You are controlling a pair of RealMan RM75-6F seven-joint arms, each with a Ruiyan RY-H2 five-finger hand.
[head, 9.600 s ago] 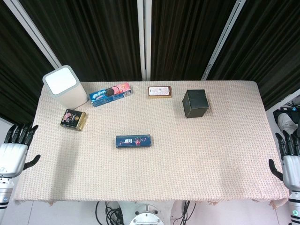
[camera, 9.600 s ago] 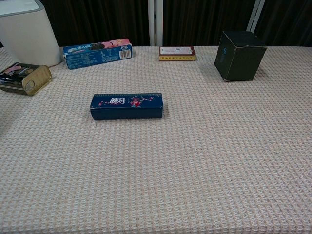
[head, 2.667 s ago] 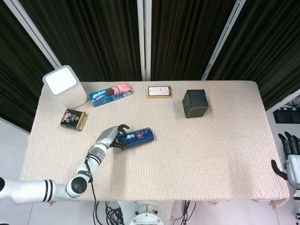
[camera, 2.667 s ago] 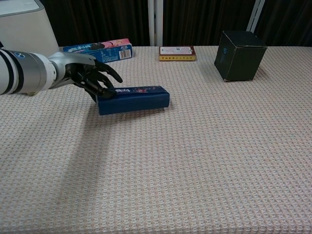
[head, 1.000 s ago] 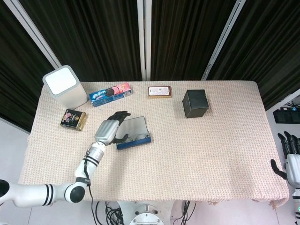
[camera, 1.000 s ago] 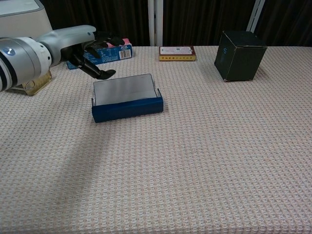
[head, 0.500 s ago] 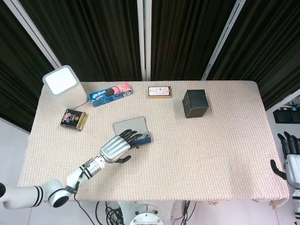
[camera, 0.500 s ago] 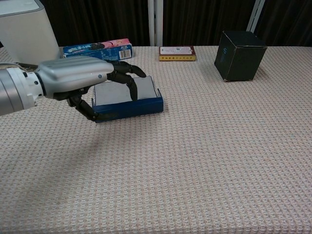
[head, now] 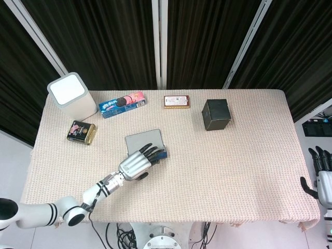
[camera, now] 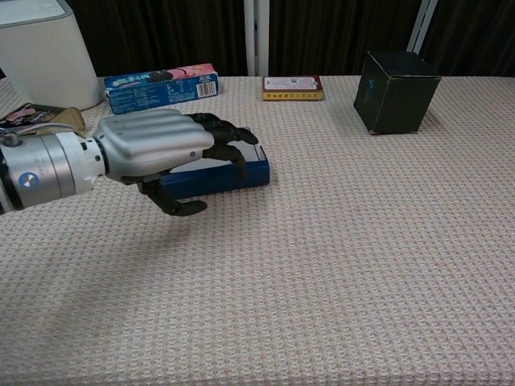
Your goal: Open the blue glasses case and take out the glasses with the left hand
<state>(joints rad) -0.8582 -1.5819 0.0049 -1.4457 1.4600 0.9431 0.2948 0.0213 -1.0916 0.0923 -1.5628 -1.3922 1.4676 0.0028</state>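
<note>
2 views split the scene between them. From the head camera, the blue glasses case lies open near the middle of the table, its grey lid flat toward the far edge, and the left hand reaches over its tray, dark fingers spread. Whether they touch the glasses is hidden. Only this view catches the right hand, off the table's right edge, fingers up and apart, holding nothing. The chest camera shows the left hand palm-down, fingers curving over the case, thumb below the near wall. Behind stand a white bin, cookie box and black cube.
</note>
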